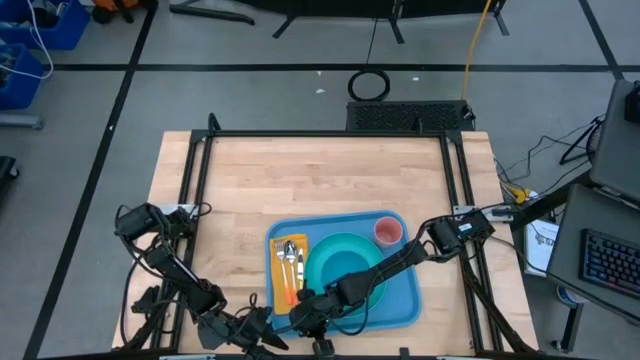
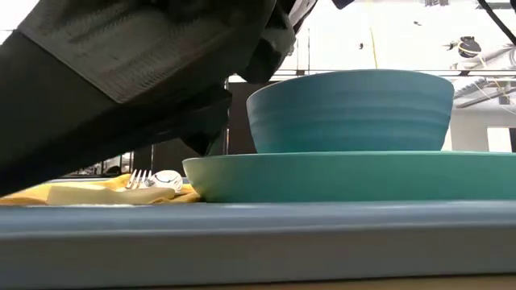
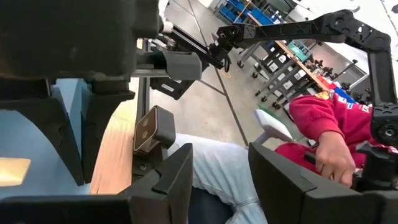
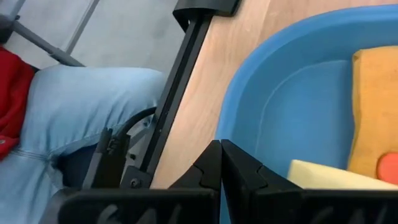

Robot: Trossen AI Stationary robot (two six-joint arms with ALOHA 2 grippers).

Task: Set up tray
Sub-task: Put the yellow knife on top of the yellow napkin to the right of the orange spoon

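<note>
The large blue tray point(image 1: 405, 292) lies flat on the wooden table near its near edge. It carries a yellow napkin point(image 1: 280, 268) with cutlery point(image 1: 291, 255), a turquoise plate point(image 1: 340, 258) and a pink cup point(image 1: 388, 232). In the low view a blue bowl point(image 2: 351, 109) stands on the plate point(image 2: 347, 173). My right gripper point(image 1: 306, 318) has reached across the tray to its near left corner and is shut there. My left gripper point(image 1: 262, 336) hovers open just left of that corner, at the table's near edge, touching nothing. My right gripper point(image 4: 221, 155) pinches the tray's raised rim point(image 4: 229, 127) at the near left corner. One finger is outside over the wood and one inside over the blue floor. The fingers come slanting down from the far right. The tray rests flat on the table.
Black frame rails point(image 1: 195, 190) run along the table's left, far and right sides. A person in jeans point(image 4: 81, 106) and a red sleeve point(image 3: 323, 112) sits just beyond the near edge. Bare wood point(image 1: 320, 175) stretches behind the tray.
</note>
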